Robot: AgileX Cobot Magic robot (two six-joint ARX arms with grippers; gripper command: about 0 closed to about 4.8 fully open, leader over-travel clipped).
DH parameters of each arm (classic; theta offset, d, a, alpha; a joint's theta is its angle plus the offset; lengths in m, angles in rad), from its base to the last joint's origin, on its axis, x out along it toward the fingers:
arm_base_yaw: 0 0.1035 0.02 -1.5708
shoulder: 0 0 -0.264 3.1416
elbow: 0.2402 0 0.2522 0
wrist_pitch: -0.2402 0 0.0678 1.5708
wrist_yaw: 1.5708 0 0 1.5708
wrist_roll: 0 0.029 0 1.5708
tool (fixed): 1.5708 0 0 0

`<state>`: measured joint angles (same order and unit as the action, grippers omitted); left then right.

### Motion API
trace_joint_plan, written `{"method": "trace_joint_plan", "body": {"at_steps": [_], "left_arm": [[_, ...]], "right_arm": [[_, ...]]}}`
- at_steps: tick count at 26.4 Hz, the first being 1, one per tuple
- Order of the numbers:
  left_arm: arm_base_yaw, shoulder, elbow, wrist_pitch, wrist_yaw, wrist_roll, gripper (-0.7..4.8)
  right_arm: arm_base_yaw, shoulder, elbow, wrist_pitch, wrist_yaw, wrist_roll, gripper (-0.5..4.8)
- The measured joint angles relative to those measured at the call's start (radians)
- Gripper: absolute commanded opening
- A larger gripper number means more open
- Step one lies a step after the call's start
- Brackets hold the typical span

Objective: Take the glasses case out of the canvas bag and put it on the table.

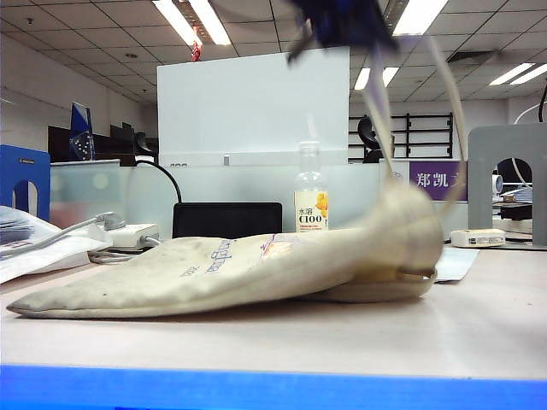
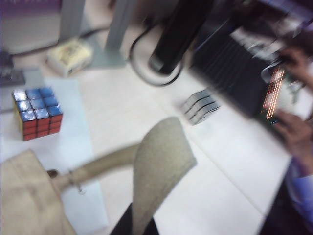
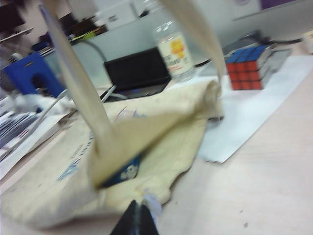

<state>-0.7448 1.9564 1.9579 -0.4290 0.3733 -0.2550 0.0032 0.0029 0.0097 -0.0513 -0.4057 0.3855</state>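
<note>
The canvas bag point(image 1: 214, 273) lies flat on the table point(image 1: 342, 333) with its mouth end pulled up at the right. My left gripper point(image 1: 338, 21), a dark blur high above that end, is shut on a beige strap handle point(image 2: 159, 161) that rises between its jaws point(image 2: 139, 226). In the right wrist view, the blue glasses case point(image 3: 122, 175) shows inside the bag's point(image 3: 161, 132) lifted mouth, mostly covered by cloth. My right gripper point(image 3: 137, 218) sits low by the bag's near edge, shut with nothing in it.
A red and blue Rubik's cube point(image 3: 247, 66) stands on a white sheet point(image 3: 254, 112) beside the bag's mouth. A drink bottle point(image 1: 310, 201) and a black box point(image 1: 226, 219) stand behind the bag. Cables and papers point(image 1: 51, 248) lie at the left.
</note>
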Motion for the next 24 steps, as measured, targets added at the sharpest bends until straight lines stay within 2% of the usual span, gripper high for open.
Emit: {"method": "trace_joint_plan", "body": {"at_steps": [2, 7, 11, 17, 24], "left_arm": [[0.000, -0.033, -0.002, -0.078, 0.019, -0.006, -0.04], [-0.003, -0.045, -0.023, -0.403, 0.102, 0.006, -0.04], [-0.033, -0.059, -0.022, -0.535, 0.166, 0.031, -0.04], [-0.150, -0.135, -0.022, -0.590, 0.215, 0.036, -0.04], [-0.248, -0.246, -0.018, -0.628, 0.225, -0.004, -0.04]], "right_arm": [[0.000, 0.000, 0.000, -0.011, -0.019, 0.004, -0.01], [0.000, 0.000, 0.000, -0.018, -0.078, 0.042, -0.01], [0.004, 0.003, 0.000, -0.038, -0.145, 0.053, -0.01], [0.077, 0.040, 0.000, -0.055, -0.141, 0.056, -0.01], [0.250, 0.081, 0.000, -0.027, -0.134, 0.009, -0.01]]}}
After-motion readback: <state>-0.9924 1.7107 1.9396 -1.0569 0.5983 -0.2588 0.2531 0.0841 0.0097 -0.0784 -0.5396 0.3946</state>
